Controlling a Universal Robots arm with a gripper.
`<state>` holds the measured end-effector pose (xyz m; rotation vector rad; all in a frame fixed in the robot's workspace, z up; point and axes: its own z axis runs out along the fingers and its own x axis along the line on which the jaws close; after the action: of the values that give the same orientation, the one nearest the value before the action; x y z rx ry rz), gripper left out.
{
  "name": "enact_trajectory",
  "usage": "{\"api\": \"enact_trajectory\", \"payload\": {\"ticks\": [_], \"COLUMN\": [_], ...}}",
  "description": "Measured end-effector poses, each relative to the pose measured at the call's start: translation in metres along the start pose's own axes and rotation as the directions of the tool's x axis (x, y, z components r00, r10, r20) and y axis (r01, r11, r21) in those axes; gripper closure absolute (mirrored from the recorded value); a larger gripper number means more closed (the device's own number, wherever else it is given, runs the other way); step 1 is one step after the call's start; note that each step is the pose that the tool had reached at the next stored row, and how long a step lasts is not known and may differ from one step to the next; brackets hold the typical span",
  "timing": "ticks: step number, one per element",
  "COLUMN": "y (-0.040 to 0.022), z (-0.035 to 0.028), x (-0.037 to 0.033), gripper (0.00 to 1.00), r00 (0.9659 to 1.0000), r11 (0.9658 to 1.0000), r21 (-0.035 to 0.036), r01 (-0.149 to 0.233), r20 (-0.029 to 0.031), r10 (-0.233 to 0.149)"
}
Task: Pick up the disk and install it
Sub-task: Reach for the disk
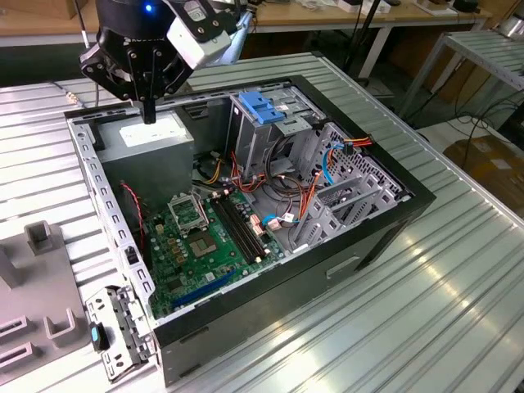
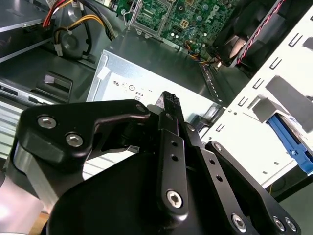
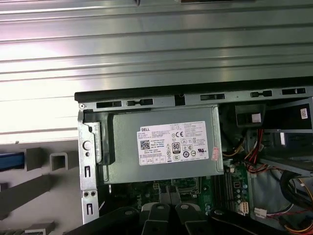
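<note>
A ribbed silver metal table (image 1: 458,311) carries an open black desktop computer case (image 1: 368,246), lying on its side with its insides showing. In the exterior view, a flat grey fixture with raised blocks (image 1: 41,286) sits on the table just beside the case, on the exterior view's left. Inside the case, a grey metal power supply box with a white sticker (image 3: 166,144) fills one corner, and a green motherboard (image 1: 196,246) lies next to it. An upright metal drive cage topped by a blue plastic handle (image 1: 260,106) stands beyond the board.

From my console, I see the arm's black gripper (image 1: 149,115) hanging over the power supply box, not touching it. Its jaws are pressed together with nothing between them.

In both wrist views a blue plastic strip (image 3: 10,160) lies at the grey fixture outside the case wall, well apart from the gripper. I cannot tell whether it belongs to the disk.
</note>
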<state>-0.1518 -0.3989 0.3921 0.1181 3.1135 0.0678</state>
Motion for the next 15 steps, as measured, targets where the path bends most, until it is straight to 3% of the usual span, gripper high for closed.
{"api": "enact_trajectory", "payload": {"ticks": [15], "y": [-0.0011], "z": [0.0005], "x": [0.0144], "gripper": [0.89], "r00": [1.0000], "r11": [1.0000], "r21": [0.0001], "r01": [0.000], "r20": [-0.0006], "r10": [0.000]}}
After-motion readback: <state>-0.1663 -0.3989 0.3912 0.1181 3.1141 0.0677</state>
